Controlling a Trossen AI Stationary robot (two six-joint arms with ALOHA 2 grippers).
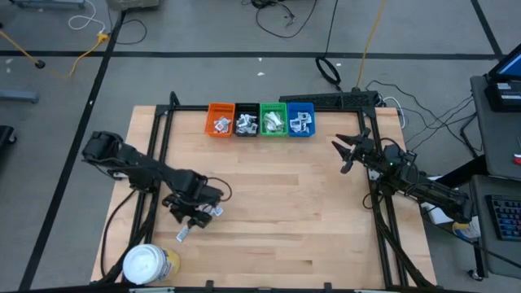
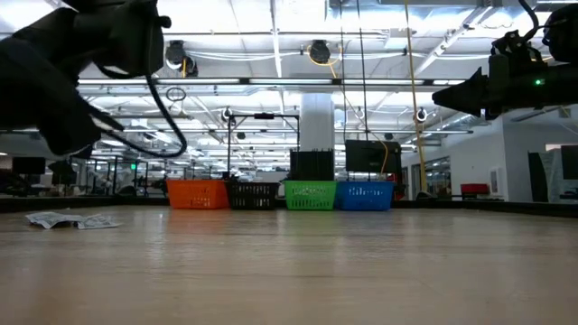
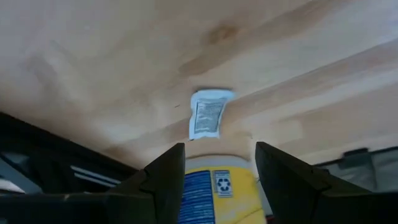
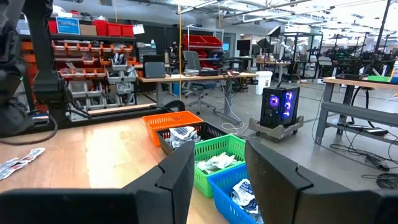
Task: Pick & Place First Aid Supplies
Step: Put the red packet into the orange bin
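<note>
Beside the yellow tub (image 1: 147, 264), a white sachet (image 1: 183, 234) lies under the left gripper (image 1: 195, 216).

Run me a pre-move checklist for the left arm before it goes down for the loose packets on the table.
1. Left gripper open and holding nothing: ok.
2. Target in sight: a white packet lies flat on the wood ahead of the fingers: ok.
3. Second packet lies apart from the one by the gripper: ok.
4. Clearance from the yellow tub: it sits close in front of the packets; cannot tell if the fingers clear it.
5. Right gripper open, hanging by the table's right edge, out of the way: ok.
6. Bins reachable: orange bin to blue bin stand in a row at the far edge, path bare: ok.
</note>
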